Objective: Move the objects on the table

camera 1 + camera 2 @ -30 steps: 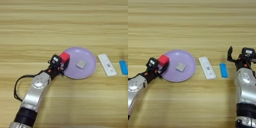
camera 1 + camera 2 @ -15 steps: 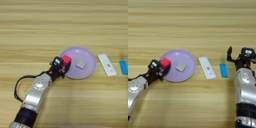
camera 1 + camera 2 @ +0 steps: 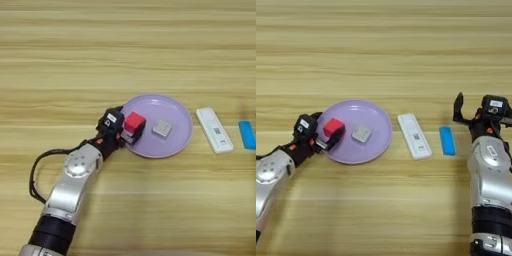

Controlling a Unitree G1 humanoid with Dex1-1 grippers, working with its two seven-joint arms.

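My left gripper (image 3: 129,131), arm reaching forward-right, has opened around one red cube (image 3: 134,123); one silver block (image 3: 162,128) just right; right gripper (image 3: 468,111) spread.

Table (image 3: 75,60): matt streaked wood. Plate (image 3: 175,107): smooth lilac plastic, slight sheen. Block (image 3: 162,128): dull silver-grey metal look. My cube (image 3: 134,122), at plate's 9 o'clock: matt red.

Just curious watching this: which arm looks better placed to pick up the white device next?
Probably the right. Its tool stands beside the blue strip, near the white device, while the left tool has just let go of the red cube on the plate.
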